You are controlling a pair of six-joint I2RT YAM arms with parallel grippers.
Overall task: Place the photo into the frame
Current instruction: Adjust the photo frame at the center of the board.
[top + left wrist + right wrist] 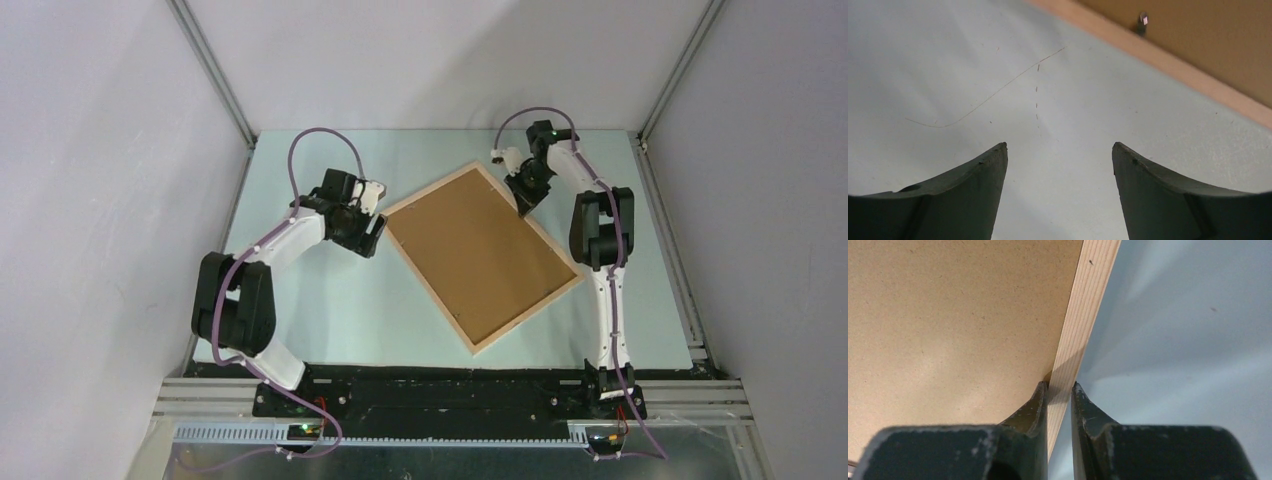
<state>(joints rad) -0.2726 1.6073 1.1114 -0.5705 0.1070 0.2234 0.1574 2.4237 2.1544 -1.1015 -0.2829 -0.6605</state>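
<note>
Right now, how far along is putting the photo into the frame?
Looks done: the frame lies back up with the brown board in it. In hand: the right gripper pinches the frame's wooden edge; the left gripper hangs open over the table. Left: the photo is not visible, so I cannot tell whether it is inside.

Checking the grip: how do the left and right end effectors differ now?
The black two-finger left end effector is open and empty; the black right end effector is pinched on the edge of the pale wooden frame. The left hovers over the pale-green table; the right straddles that edge.
</note>
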